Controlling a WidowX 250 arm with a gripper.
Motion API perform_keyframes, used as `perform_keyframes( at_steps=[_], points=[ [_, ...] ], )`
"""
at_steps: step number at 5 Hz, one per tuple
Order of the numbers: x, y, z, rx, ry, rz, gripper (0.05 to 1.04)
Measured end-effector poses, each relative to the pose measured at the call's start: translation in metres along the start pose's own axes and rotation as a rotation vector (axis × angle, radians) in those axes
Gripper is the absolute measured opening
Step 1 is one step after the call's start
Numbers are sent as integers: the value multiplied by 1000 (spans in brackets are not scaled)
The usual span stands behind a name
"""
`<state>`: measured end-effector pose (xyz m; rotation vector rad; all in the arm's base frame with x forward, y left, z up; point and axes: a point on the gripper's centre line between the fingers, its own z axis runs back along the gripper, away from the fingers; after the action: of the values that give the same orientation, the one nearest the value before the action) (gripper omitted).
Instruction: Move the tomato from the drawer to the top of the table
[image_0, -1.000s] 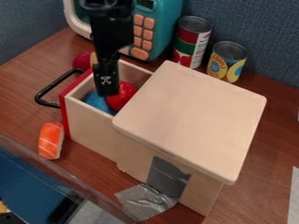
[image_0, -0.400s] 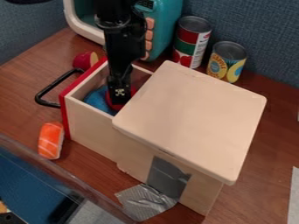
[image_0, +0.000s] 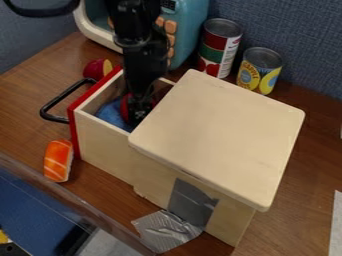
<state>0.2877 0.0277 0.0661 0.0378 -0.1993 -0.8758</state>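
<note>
The black gripper (image_0: 139, 118) hangs down into the open wooden drawer (image_0: 100, 142), right at the red tomato (image_0: 125, 107) and partly covering it. Whether the gripper is spread, pressed together or pinching the tomato, I cannot tell. The tomato is inside the drawer, next to something blue (image_0: 110, 112); its red edges show on both sides of the gripper.

The drawer sticks out of a pale wooden cabinet (image_0: 220, 132) with a flat, round-cornered top, and its red front (image_0: 73, 137) carries a black handle (image_0: 57, 100). Silver tape (image_0: 167, 232) runs from the cabinet's side onto the brown table (image_0: 300, 200). A piece of toy salmon sushi (image_0: 59, 160) lies just beside the red front, and a red and yellow toy food piece (image_0: 97, 69) sits near the drawer's far corner. Behind stand a teal toy microwave (image_0: 190, 32) and two food cans — a taller one (image_0: 219, 47) and a shorter yellow-labelled one (image_0: 259, 71).
</note>
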Motion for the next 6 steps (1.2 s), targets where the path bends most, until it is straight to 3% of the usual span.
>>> perform_keyframes(
  at_steps=[1,2,3,4,5,6],
  points=[
    [2,2,-2,4,-17,-1,877],
    [-1,-1,-1,-3,-22,-5,877],
    [-6,-4,20,4,-69,-4,877],
    [-22,0,44,22,-155,14,877],
    [-47,8,53,14,-257,35,877],
    [-63,28,47,12,-296,55,877]
  ],
)
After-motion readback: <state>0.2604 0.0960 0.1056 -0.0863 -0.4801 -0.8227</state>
